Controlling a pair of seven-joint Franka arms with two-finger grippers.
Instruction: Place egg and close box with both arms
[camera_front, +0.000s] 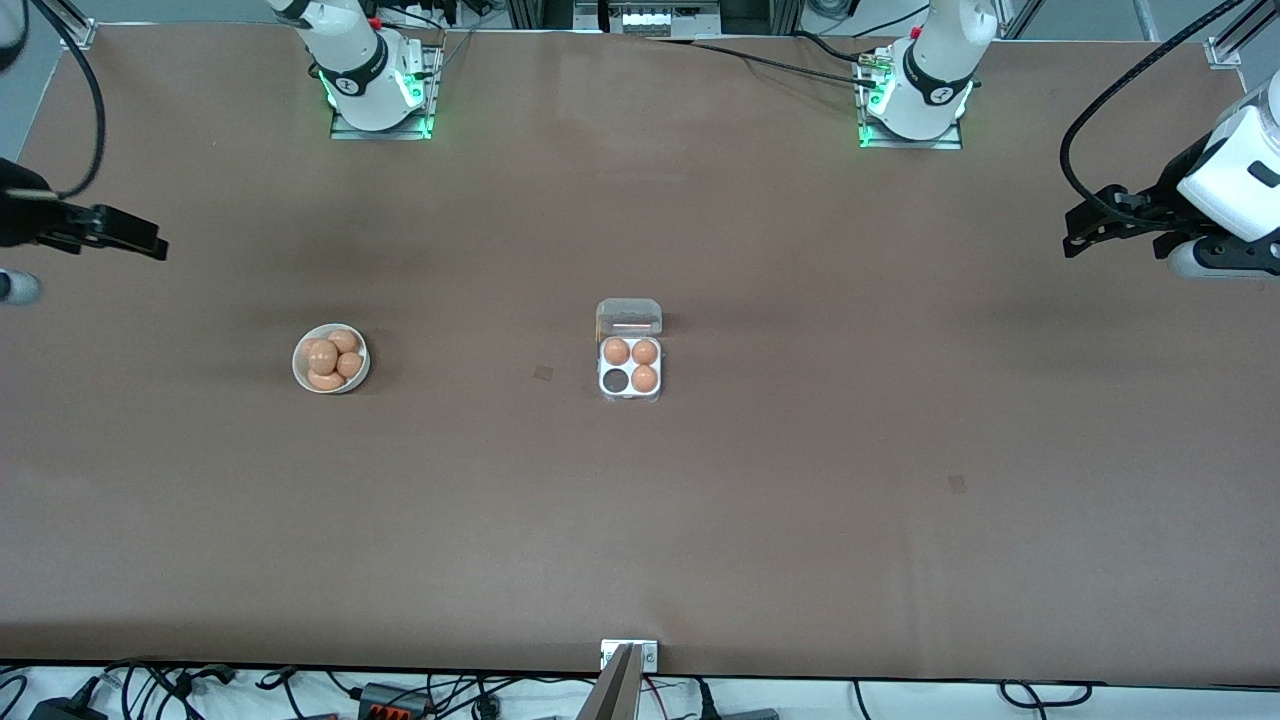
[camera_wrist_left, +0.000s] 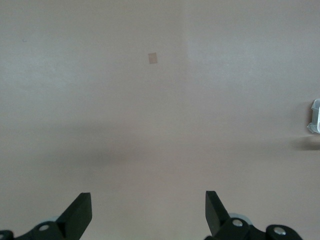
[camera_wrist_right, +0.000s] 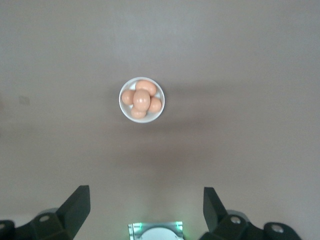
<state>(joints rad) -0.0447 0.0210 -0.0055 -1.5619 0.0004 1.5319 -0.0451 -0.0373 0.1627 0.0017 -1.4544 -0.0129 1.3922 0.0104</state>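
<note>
The smooth orange-brown egg (camera_wrist_right: 141, 99) I want sits topmost in the heap in the round white bowl (camera_front: 301, 371), which stands well apart from the small clear-plastic egg box (camera_front: 630, 392), toward the right arm's end of the table. The box's see-through lid (camera_front: 629, 317) stands open, three cells are filled, and the dark empty cell (camera_front: 613, 380) is on the side nearer the front camera. My right gripper (camera_wrist_right: 145, 210) hangs high, wide and empty, over bare table off the bowl's side; I'd centre it on that top egg, descend slowly and close gently. The left gripper (camera_wrist_left: 148, 212) waits, also wide, over the table's left-arm end.
</note>
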